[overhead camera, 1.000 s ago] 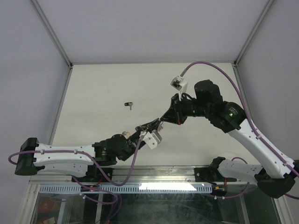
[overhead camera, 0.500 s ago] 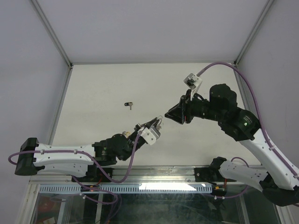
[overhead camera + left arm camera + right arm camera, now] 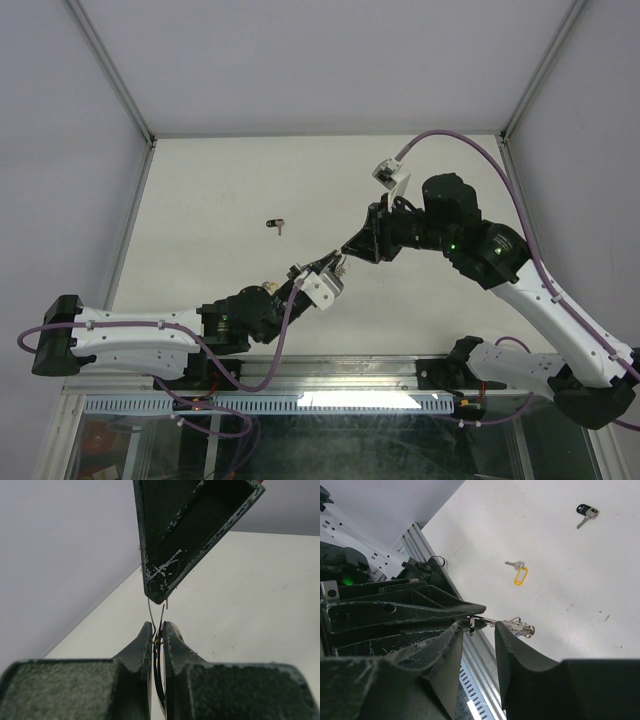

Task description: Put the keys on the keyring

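Note:
My left gripper [image 3: 157, 627] is shut on the keyring [image 3: 156, 612], a thin silver wire ring held edge-on above the table. Several plain silver keys [image 3: 520, 627] hang bunched on the keyring [image 3: 487, 621]. My right gripper [image 3: 477, 626] is open, its jaws either side of the ring's wire just past the left gripper's tips [image 3: 445, 607]. From the left wrist view, one right finger [image 3: 170, 555] ends right above the ring. Two keys lie loose on the table: one with a black head [image 3: 585, 512] [image 3: 277, 225], one with a yellow tag [image 3: 518, 572].
The white table [image 3: 220, 190] is walled by pale panels on three sides. A slotted metal rail [image 3: 475, 680] runs along the near edge under both grippers. The two arms meet near the middle of the table [image 3: 340, 258].
My right gripper opened and swung back to the right, away from the ring, then returned to it with its jaws apart. The left gripper kept its hold and barely moved.

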`<action>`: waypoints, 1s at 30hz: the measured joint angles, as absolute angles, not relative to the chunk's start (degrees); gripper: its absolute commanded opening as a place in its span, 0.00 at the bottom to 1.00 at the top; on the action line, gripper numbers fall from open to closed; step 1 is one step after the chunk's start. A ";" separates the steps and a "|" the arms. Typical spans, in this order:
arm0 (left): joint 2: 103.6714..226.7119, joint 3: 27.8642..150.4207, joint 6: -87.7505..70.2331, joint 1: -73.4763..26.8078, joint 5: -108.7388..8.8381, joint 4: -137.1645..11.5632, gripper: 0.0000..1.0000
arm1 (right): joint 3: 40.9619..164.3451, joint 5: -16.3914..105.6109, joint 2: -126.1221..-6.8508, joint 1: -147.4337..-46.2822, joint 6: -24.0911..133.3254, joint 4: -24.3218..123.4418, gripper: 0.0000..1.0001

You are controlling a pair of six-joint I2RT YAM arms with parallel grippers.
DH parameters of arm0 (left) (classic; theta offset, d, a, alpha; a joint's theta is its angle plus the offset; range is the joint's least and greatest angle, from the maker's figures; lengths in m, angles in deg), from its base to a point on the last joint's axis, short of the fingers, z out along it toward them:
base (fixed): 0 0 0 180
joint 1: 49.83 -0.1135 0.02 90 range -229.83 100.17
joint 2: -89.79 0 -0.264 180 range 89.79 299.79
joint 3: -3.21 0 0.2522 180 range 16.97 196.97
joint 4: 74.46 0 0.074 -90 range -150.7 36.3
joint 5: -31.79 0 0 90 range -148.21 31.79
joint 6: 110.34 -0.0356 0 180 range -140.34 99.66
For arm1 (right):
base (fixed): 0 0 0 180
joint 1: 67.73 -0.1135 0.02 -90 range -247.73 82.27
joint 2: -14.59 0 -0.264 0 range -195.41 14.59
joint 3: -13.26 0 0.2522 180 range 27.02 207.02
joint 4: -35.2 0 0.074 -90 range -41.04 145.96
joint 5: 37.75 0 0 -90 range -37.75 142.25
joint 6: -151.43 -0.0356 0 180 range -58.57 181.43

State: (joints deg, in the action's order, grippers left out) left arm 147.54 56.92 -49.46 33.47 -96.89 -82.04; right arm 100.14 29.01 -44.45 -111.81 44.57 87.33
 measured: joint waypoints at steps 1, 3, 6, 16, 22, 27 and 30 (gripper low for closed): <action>147.54 56.92 -49.46 33.47 -96.89 -82.04 0.00 | 100.14 28.87 -44.45 -111.81 44.50 87.27 0.30; 147.56 56.92 -49.46 33.47 -96.89 -82.04 0.00 | 100.14 28.74 -44.45 -111.81 44.35 86.96 0.27; 147.59 56.92 -49.46 33.47 -96.87 -82.04 0.00 | 99.92 28.31 -44.45 -111.81 44.07 86.42 0.27; 147.96 57.00 -49.46 33.47 -96.87 -82.02 0.00 | 99.31 26.54 -44.89 -111.81 43.28 85.02 0.05; 147.96 57.03 -49.46 33.47 -96.87 -82.04 0.22 | 99.31 26.38 -44.93 -111.78 43.04 84.86 0.00; 147.96 57.11 -49.44 33.47 -96.82 -82.15 0.27 | 99.31 26.43 -44.93 -111.78 43.10 84.91 0.00; 147.96 57.11 -49.46 33.47 -96.80 -82.15 0.26 | 99.31 26.47 -44.93 -111.78 43.21 85.00 0.00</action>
